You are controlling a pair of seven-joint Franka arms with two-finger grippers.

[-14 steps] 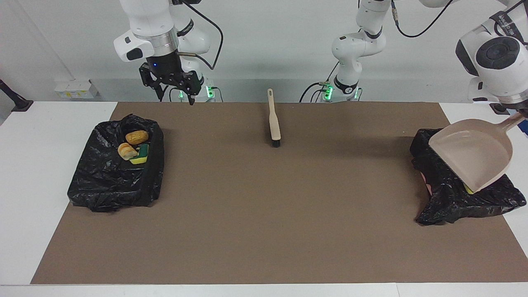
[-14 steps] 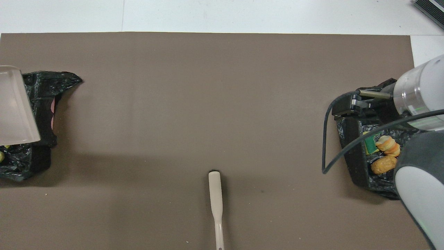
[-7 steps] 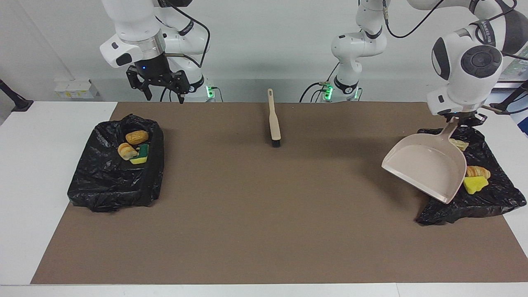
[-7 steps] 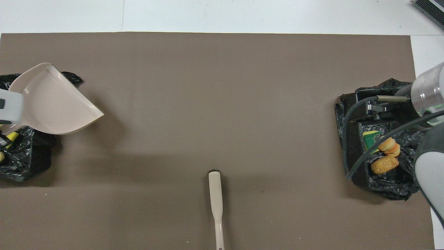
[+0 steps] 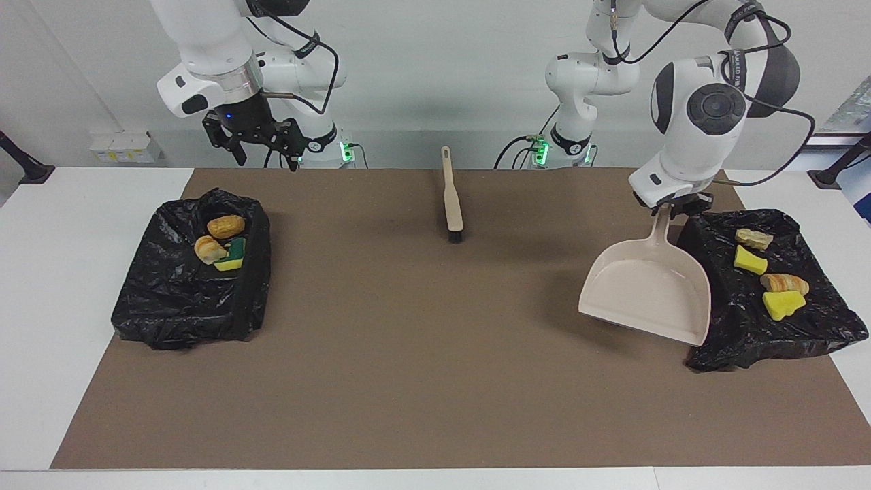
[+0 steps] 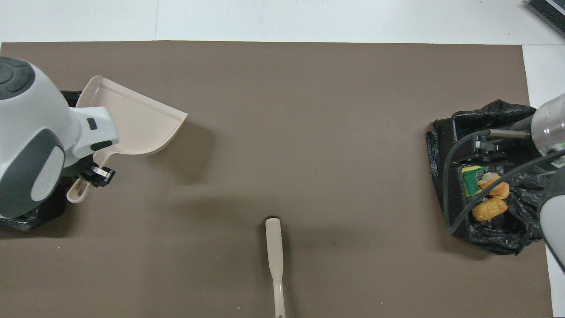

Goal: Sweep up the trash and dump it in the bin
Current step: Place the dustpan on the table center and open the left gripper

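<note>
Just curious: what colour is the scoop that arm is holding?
The dustpan is pale beige, clearest in the facing view.

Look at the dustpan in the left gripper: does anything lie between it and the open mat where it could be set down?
Nothing visible does. The left gripper holds the dustpan by its handle over bare mat beside a black bin; the brush lies well clear.

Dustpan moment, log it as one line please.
left pincer: shut on dustpan, beside bin | right pincer: open, waits | trash: in bins | brush: untouched
</note>
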